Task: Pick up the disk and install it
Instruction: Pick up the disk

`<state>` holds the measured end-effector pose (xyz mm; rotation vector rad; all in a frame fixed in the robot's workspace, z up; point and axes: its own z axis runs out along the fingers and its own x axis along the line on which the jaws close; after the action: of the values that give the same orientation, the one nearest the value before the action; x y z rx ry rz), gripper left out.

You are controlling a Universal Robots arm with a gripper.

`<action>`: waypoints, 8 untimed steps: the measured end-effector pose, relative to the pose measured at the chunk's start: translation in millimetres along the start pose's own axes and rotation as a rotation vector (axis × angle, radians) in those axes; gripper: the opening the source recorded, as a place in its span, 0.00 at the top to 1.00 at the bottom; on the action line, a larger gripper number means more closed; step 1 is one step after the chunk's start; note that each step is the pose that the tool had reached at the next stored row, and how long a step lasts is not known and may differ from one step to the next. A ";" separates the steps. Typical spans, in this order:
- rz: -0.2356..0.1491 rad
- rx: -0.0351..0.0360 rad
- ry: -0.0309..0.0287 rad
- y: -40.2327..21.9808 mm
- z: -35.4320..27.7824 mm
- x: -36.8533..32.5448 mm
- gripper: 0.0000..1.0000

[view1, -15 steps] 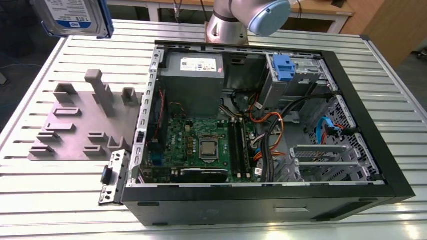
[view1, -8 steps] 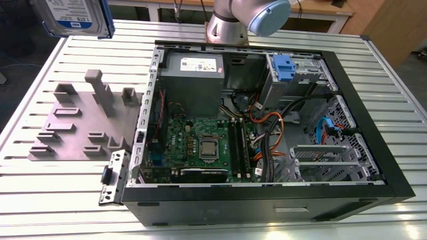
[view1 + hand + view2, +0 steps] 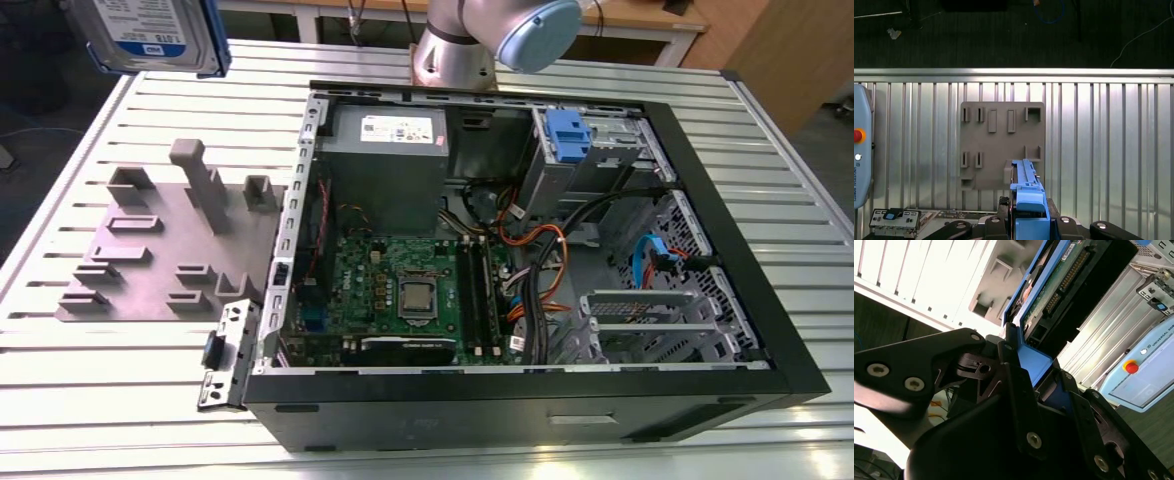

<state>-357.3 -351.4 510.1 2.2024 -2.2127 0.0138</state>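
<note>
Robot arm at work on an open computer: a black two-fingered end effector (image 3: 1034, 361) is clamping its fingers (image 3: 1014, 385) on either side of one blue plastic rail of a flat rectangular silver-metal disk (image 3: 1064, 275). In the second wrist view the disk's green circuit board and its row of connector pins are facing the camera.

In the first wrist view the end effector (image 3: 1026, 216) is carrying the disk (image 3: 1026, 175) edge-on in the air, over one edge of a flat grey plastic fixture plate (image 3: 999, 137) moulded with upright slots and blocks. The plate is lying on a ribbed silver aluminium bench (image 3: 1104, 150), and a pale blue-grey teach pendant (image 3: 860, 160) with a red button is lying on the bench to one side of it.

In the exterior view the disk (image 3: 147, 35), its white-and-blue label showing, is hanging high at the exterior view's left, above the bench's (image 3: 107, 400) far corner and beyond the fixture plate (image 3: 154, 255). It is hanging well apart from a black desktop computer case (image 3: 534, 410), which is lying open on its side toward the exterior view's right.

Inside the case a green motherboard (image 3: 400, 290) is lying flat, with a grey metal power-supply box (image 3: 384, 160) beyond it and a lone blue plastic clip (image 3: 567, 135) sitting in the far drive bay. Behind the case the silver arm column (image 3: 454, 55) with its pale blue joint cap is rising from the bench.
</note>
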 end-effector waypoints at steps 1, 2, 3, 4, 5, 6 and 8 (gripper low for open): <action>0.000 0.0000 0.0000 -0.2 0.0 0.0 0.64; 0.000 -0.0002 0.0001 -0.5 -0.1 0.0 0.64; 0.000 -0.0002 0.0001 -0.7 0.0 0.0 0.64; 0.000 -0.0001 0.0001 -1.0 0.0 0.0 0.64; 0.000 0.0000 0.0000 -1.3 0.0 0.0 0.64; 0.000 -0.0001 0.0000 -1.5 -0.1 0.0 0.64; 0.000 -0.0002 0.0001 -1.9 -0.1 0.0 0.64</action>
<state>-355.4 -351.4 510.2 2.2023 -2.2127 0.0137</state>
